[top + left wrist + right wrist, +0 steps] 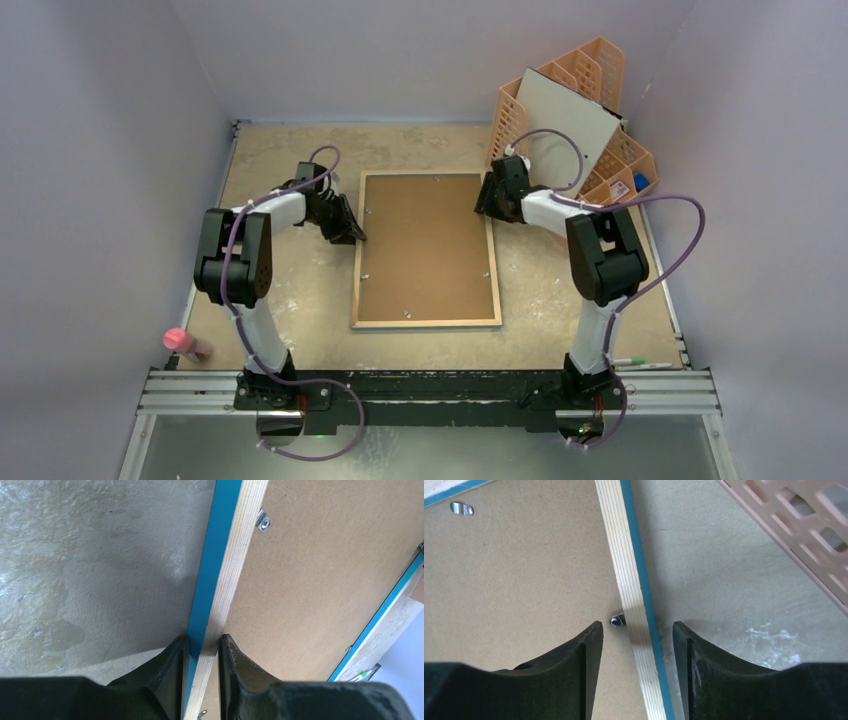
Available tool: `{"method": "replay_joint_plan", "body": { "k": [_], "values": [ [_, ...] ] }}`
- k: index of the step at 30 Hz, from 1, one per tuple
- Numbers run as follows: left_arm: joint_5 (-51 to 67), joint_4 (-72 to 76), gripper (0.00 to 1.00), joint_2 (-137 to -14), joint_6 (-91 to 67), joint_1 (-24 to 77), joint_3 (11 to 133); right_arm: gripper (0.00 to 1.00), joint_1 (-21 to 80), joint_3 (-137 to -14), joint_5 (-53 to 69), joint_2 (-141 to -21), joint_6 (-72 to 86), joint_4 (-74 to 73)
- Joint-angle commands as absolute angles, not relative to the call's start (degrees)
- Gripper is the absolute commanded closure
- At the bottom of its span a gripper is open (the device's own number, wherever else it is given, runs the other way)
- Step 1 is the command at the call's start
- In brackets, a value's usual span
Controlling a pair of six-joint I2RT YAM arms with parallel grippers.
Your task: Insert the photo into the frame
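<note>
I pinch the frame [427, 322] by its left side with my left gripper [202, 647] to hold it steady (back up), and my right gripper [638, 630] sits open over the right side.

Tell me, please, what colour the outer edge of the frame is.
The frame has a bright blue outer edge beside its light wood back; the left wrist view shows it best.

Lab test cell: plain lilac walls [100, 120], scuffed tabletop [300, 300] (aluminium rail [190, 390] along its near edge)
</note>
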State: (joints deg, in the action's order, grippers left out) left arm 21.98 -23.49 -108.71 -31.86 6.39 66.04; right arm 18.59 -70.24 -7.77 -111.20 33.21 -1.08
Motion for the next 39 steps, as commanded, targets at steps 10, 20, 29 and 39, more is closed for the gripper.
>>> {"method": "replay_joint_plan", "body": {
  "k": [10, 20, 29, 39],
  "values": [
    [11.19, -25.45, 0.60, -113.60, -32.19, 7.22, 63.09, 0.39, 18.88, -70.65, -7.47, -101.48, 28.59, -3.33],
    [13.91, -23.08, 0.41, -113.75, -31.06, 7.12, 67.71, 0.47, 25.40, -80.19, 3.57, -113.12, 30.94, 4.31],
    [13.88, -22.85, 0.63, -114.31, -31.87, 7.03, 65.62, 0.56, 26.37, -93.81, 4.49, -126.29, 32.64, 7.83],
    [14.15, -22.91, 0.67, -113.85, -31.83, 7.03, 64.48, 0.57, 26.38, -102.13, 2.58, -134.02, 30.03, 2.98]
  ]
}}
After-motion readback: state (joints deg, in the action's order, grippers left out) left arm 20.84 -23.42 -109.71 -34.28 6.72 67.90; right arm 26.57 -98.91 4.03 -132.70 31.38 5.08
